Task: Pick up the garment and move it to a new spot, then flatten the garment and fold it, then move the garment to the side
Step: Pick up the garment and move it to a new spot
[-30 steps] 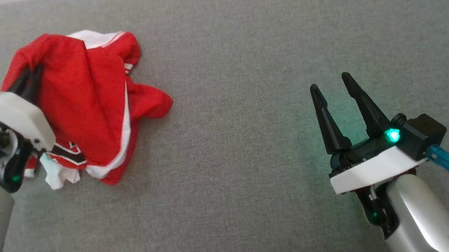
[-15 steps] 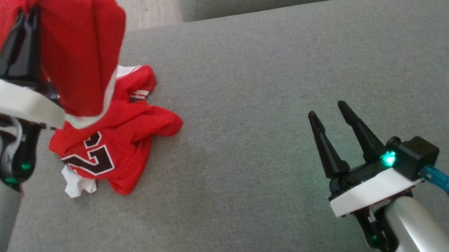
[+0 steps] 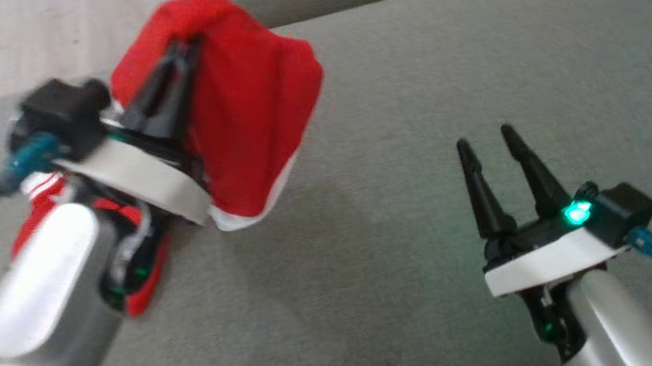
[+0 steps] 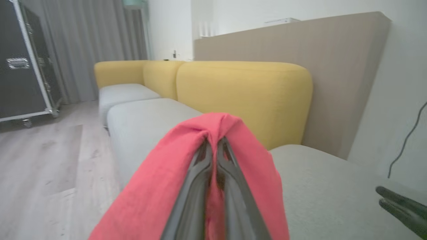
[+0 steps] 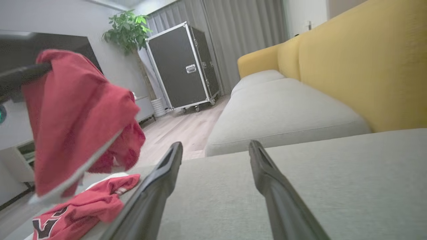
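Observation:
The garment (image 3: pixel 256 123) is red with white trim. My left gripper (image 3: pixel 182 48) is shut on a fold of it and holds it up above the grey cushion (image 3: pixel 416 103). The cloth drapes over both fingers in the left wrist view, garment (image 4: pixel 160 186) around the left gripper (image 4: pixel 213 141). A separate red jersey with a black number lies on the cushion in the right wrist view, while the raised garment (image 5: pixel 73 110) hangs above it. My right gripper (image 3: pixel 482 140) stands open over bare cushion at the right, right gripper (image 5: pixel 215 146) holding nothing.
A yellow sofa back (image 4: pixel 247 96) runs behind the grey seats. A black flight case (image 5: pixel 183 66) on wheels and a potted plant (image 5: pixel 126 30) stand across the wooden floor (image 4: pixel 43 160). The cushion's far edge drops to a gap before another grey seat (image 5: pixel 283 113).
My left gripper has lifted the garment off the cushion and carried it rightward, toward the middle. The head camera has also shifted. The right gripper stays open in place.

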You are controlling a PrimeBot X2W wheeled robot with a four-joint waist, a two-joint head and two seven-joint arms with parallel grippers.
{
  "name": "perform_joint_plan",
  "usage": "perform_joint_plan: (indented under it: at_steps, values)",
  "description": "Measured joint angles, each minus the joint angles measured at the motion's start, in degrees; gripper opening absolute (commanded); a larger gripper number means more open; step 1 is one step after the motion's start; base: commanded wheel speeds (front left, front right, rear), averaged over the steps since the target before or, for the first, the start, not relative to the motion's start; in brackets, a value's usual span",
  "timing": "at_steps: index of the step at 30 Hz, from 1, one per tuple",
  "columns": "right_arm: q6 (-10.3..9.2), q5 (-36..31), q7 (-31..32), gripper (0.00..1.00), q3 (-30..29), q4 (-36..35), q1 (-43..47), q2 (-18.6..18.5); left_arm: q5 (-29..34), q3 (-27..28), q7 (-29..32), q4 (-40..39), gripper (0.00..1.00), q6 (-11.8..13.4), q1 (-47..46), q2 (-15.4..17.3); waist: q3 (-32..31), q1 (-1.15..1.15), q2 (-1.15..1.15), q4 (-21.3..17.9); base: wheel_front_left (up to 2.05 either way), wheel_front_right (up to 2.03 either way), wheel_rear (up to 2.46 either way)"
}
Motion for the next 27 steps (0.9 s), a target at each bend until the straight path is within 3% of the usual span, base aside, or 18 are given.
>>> perform_joint_plan:
  at_steps: [6,12,13,14,20,27]
  values:
    - [0.0,1.4,0.0,1.0,-1.8,-2.8,-2.4,0.0,2.3,-4.5,0.5,3.0,0.0,-0.9,-1.4,-4.6,2.9,0.01,0.0,-5.4,0.0,0.0,0.0]
    - [0.0,3.4,0.0,1.0,-3.0,-4.9,-3.7,0.0,4.0,-7.0,-0.4,10.1,0.01,-3.4,-6.5,-8.8,6.7,0.01,0.0,-11.1,0.0,0.0,0.0]
    - [0.0,3.7,-0.1,1.0,-3.3,-5.0,-3.7,0.0,4.7,-7.2,-1.3,11.6,0.93,-3.9,-7.3,-9.3,7.4,0.02,0.0,-11.9,0.0,0.0,0.0]
    - [0.0,3.7,-0.1,1.0,-3.4,-5.1,-3.7,0.0,5.5,-7.3,-2.4,12.9,1.0,-4.2,-8.1,-9.6,8.1,0.01,0.0,-12.6,0.0,0.0,0.0]
    - [0.0,3.8,-0.3,1.0,-4.4,-5.7,-3.7,0.0,7.5,-6.5,-8.3,18.6,1.0,-4.7,-11.3,-10.1,10.6,0.02,0.0,-13.8,0.0,0.0,0.0]
    - [0.0,1.3,-0.3,1.0,-5.5,-5.4,-3.7,0.0,5.4,-1.3,-15.9,21.0,1.0,-4.1,-8.5,-6.0,9.7,0.01,0.0,-9.0,0.0,0.0,0.0]
